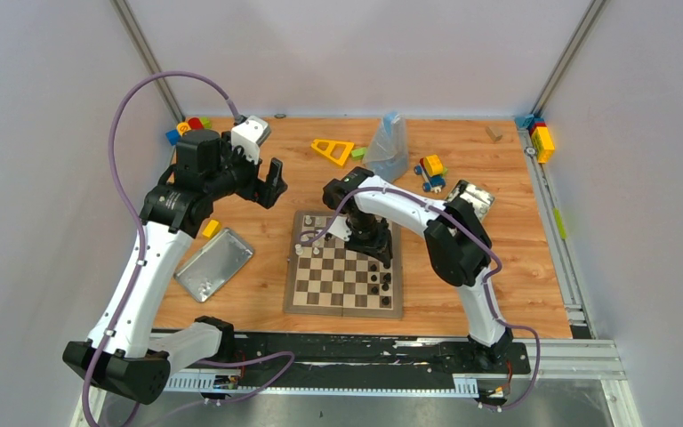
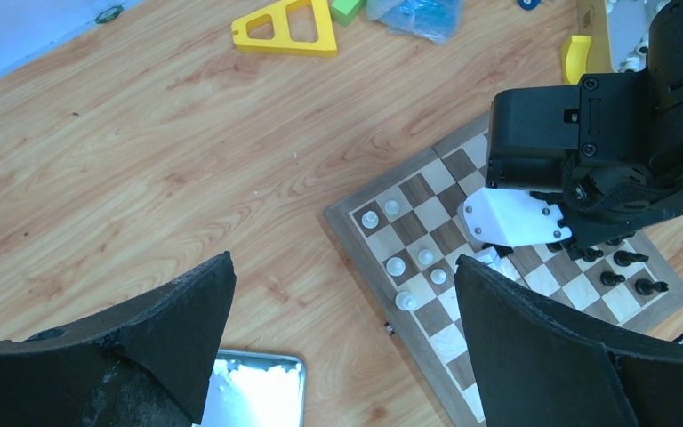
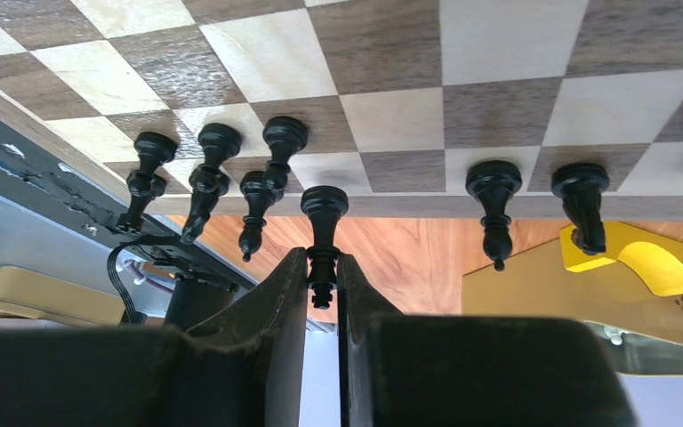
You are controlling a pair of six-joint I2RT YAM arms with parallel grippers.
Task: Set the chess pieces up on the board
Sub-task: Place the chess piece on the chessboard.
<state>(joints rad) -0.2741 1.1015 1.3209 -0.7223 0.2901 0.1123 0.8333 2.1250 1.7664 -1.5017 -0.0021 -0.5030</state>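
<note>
Around the board (image 1: 345, 277), pale grey walls (image 1: 365, 53) box in a wood-grain table (image 1: 498, 267); board lies flat near the table's front edge, about centre. Left of board: silver lid (image 1: 214, 262). Behind board: clear plastic bag (image 1: 389, 147), yellow triangle (image 1: 333, 150), toy blocks (image 1: 431, 169). Left gripper (image 2: 345, 267) hangs behind-left of board, jaws wide, nothing in them. Right gripper (image 3: 323, 276) over board's right side, pinched narrow on a black piece (image 3: 324, 231). On board's left squares, white pieces (image 2: 400, 267); along its right edge, more black pieces (image 1: 378, 283).
</note>
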